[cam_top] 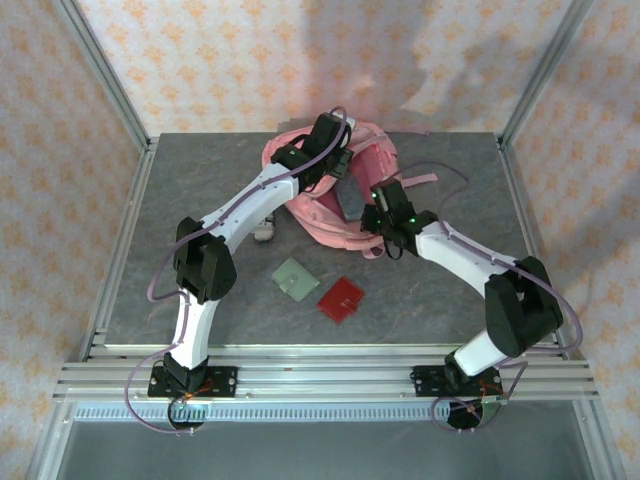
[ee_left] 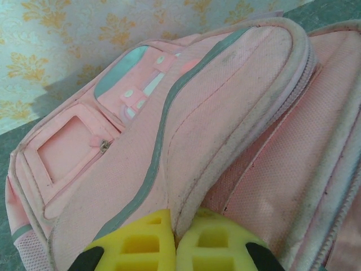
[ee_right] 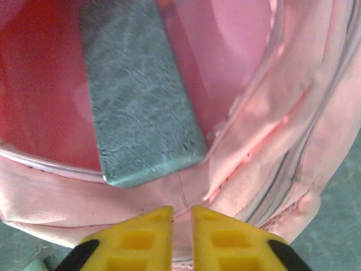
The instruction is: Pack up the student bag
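Observation:
The student bag (cam_top: 378,156), pink with grey zip trim, lies at the back middle of the table with its main compartment open. My left gripper (cam_top: 338,165) is shut on the edge of the bag's front flap (ee_left: 225,96), the yellow fingertips (ee_left: 148,237) pinching the piped rim and holding it up. A grey-green flat book (ee_right: 138,96) sticks halfway into the red-lined opening, its near end resting on the bag's lip (ee_right: 271,141). My right gripper (ee_right: 181,210) sits just short of that book's end (cam_top: 351,202), jaws almost together with nothing between them.
A pale green square card (cam_top: 296,278) and a red square card (cam_top: 341,298) lie on the grey table in front of the bag. A small white item (cam_top: 265,231) lies at the bag's left side. Pink straps (cam_top: 425,179) trail right.

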